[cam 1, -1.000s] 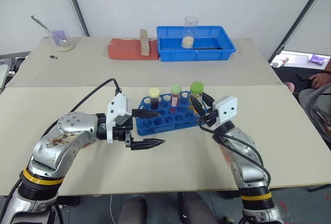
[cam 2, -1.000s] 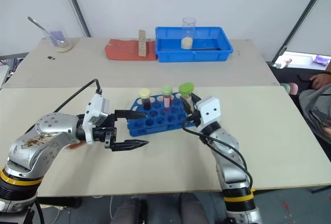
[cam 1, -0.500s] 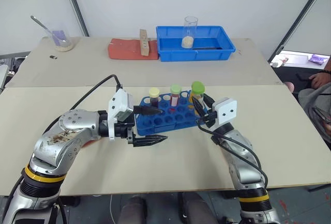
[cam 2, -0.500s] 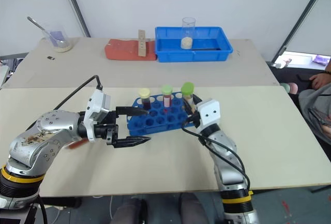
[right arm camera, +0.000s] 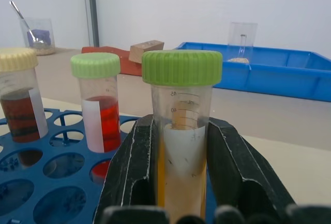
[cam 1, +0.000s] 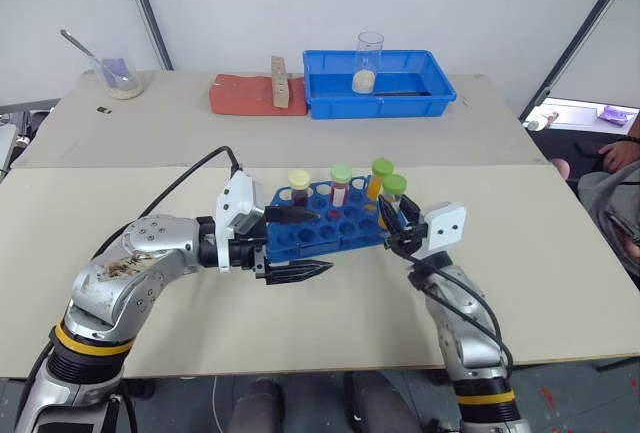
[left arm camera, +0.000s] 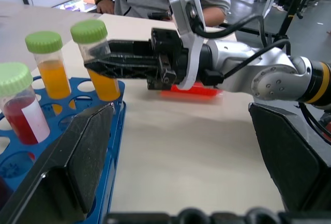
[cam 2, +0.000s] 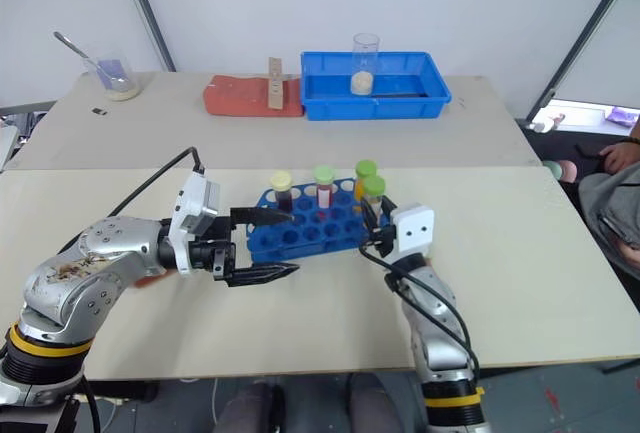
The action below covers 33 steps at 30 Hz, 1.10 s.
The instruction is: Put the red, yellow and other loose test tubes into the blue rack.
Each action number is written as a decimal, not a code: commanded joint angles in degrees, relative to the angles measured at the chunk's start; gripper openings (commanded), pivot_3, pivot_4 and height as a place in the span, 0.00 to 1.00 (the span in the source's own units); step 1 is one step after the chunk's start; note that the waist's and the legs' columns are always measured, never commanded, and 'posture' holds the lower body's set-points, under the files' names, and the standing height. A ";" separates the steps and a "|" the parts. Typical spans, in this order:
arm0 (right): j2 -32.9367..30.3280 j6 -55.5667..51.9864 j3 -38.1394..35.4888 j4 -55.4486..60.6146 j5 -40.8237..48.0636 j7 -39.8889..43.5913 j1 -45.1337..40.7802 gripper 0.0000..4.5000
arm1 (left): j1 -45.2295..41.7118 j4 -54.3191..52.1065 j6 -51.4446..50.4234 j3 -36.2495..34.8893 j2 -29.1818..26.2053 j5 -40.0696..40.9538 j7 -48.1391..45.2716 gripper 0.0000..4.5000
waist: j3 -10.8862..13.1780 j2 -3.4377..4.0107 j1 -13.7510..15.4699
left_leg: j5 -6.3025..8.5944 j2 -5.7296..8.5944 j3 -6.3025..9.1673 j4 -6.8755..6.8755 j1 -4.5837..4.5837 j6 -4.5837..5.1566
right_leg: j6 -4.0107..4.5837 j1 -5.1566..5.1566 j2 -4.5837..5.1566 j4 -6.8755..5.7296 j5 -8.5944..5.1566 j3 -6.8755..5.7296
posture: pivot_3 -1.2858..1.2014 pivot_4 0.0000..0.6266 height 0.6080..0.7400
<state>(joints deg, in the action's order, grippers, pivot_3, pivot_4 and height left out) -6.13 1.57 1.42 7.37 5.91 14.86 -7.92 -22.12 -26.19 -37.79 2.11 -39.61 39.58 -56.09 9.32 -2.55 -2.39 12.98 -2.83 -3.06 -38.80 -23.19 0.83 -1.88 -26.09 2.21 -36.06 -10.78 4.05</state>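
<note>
— Down comes the right gripper (cam 1: 397, 215) since a second ago, and the tube it carries now sits lower, at the right end of the rack. What is the left arm doing?

— Its forearm lies low over the beige table (cam 1: 150, 183), bent at the elbow. The left gripper (cam 1: 300, 244) points right with its black fingers wide apart, one above the rack's left end, the other in front of it.

— And the small bright blue plastic rack with round holes (cam 1: 320, 238)?

— From the left, three capped tubes stand in it: dark red-brown liquid with cream cap (cam 1: 299, 186), bright red liquid with green cap (cam 1: 341, 182), yellow-orange liquid with green cap (cam 1: 380, 177).

— And the carried one?

— A second clear yellow-orange tube with green cap (right arm camera: 181, 146), upright, clamped between the right gripper's two fingers. That forearm reaches forward, tilted slightly up.

— Any writing?

— "45", "40" and "ml" on its scale. The white label strips look blank.

— Is it in a hole?

— Cannot tell; the fingers hide its bottom.
</note>
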 commanded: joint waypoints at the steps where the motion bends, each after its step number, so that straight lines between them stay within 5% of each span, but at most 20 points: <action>1: -1.55 -2.30 -0.71 3.91 1.03 0.72 1.05 0.59 | -1.12 -1.96 -0.26 -0.10 0.34 0.72 0.68 1.00 | 0.00 0.00 0.00 | 0.00 0.00 0.00 0.00 0.00 0.00 | 0.01 0.00 0.00 0.00 0.00 0.00 | 0.52 0.24 1.00; 4: -4.44 -7.54 -0.65 8.45 0.67 1.73 3.00 0.82 | -1.05 -2.20 -0.15 0.13 0.67 0.47 1.36 1.00 | 0.00 0.00 0.00 | 0.00 0.00 -0.01 0.00 -0.01 0.00 | 0.05 -0.01 0.00 0.00 -0.03 0.01 | 0.52 0.24 1.00; 11: -15.43 -29.28 -3.93 34.31 2.75 4.14 13.32 0.82 | 1.41 -3.25 3.81 0.88 -1.93 -4.02 -0.10 1.00 | 0.00 0.00 0.13 | 0.00 0.00 0.00 0.03 -0.01 0.00 | 0.07 -0.03 0.00 0.00 -0.09 0.00 | 0.52 0.24 1.00; 17: -26.91 -67.11 -11.21 49.51 8.75 6.57 10.97 0.82 | 4.15 -4.08 6.99 2.33 -3.75 -6.60 -2.53 1.00 | 0.00 -0.01 0.22 | 0.00 0.00 -0.03 0.01 0.06 -0.01 | 0.31 0.00 0.04 -0.03 -0.23 0.00 | 0.52 0.24 1.00; 23: -32.01 -93.23 -14.82 42.87 15.90 11.67 -2.46 0.82 | 4.88 -5.54 7.92 4.47 -2.17 -7.74 -1.67 1.00 | 0.01 -0.02 0.27 | 0.00 0.02 -0.01 -0.01 0.00 0.00 | 0.30 -0.01 0.06 0.05 -0.23 -0.01 | 0.52 0.24 1.00; 33: -39.22 -94.07 -5.69 19.62 26.58 10.97 -16.30 0.82 | 5.83 -7.67 8.75 6.88 -1.06 -8.66 -1.83 1.00 | 0.01 -0.03 -0.05 | 0.01 0.06 0.01 0.02 -0.09 0.02 | 0.24 -0.01 0.05 0.18 -0.21 0.01 | 0.52 0.24 1.00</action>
<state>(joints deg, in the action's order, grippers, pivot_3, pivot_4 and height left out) -44.28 -92.09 -4.63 28.06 30.74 26.29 -22.90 -16.02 -31.87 -30.42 8.94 -40.82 31.34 -57.74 9.34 -2.57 -2.44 13.00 -2.77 -3.04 -38.76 -23.28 0.85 -1.64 -26.10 2.26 -35.89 -10.99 4.06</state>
